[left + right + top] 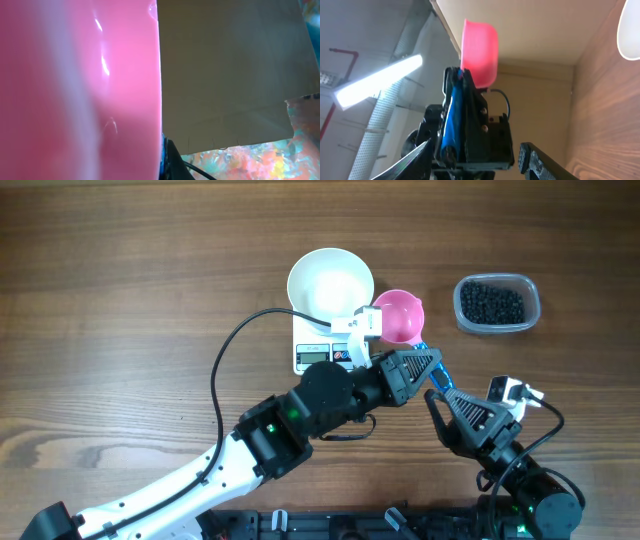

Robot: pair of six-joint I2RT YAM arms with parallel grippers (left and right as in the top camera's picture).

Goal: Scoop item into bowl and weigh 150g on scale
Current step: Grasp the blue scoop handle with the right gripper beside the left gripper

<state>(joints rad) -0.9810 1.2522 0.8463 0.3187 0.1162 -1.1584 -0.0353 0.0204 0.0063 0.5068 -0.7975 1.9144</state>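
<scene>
One round, plain white bowl (pixel 330 280) sits on one small flat white digital scale (pixel 318 352) near the middle of the wooden tabletop (pixel 120 270); only the scale's near strip, with its grey display, shows past the bowl. Toward the right edge of the tabletop stands one clear rectangular plastic tub with rounded corners (pixel 529 288), well apart from the bowl. It holds the small round black bean-like pieces (pixel 492 302) in a single dark pile. One pink plastic scoop with a blue handle (pixel 400 317) hangs just beside the bowl, on the side toward the tub, its cup facing up. Whether its rim touches the bowl cannot be told. The left pincer (pixel 425 363) is pressed together on the blue handle and carries the scoop. The right pincer (pixel 447 408), close to the handle's end nearer the tabletop's near edge, has its two fingers spread and grips nothing.
</scene>
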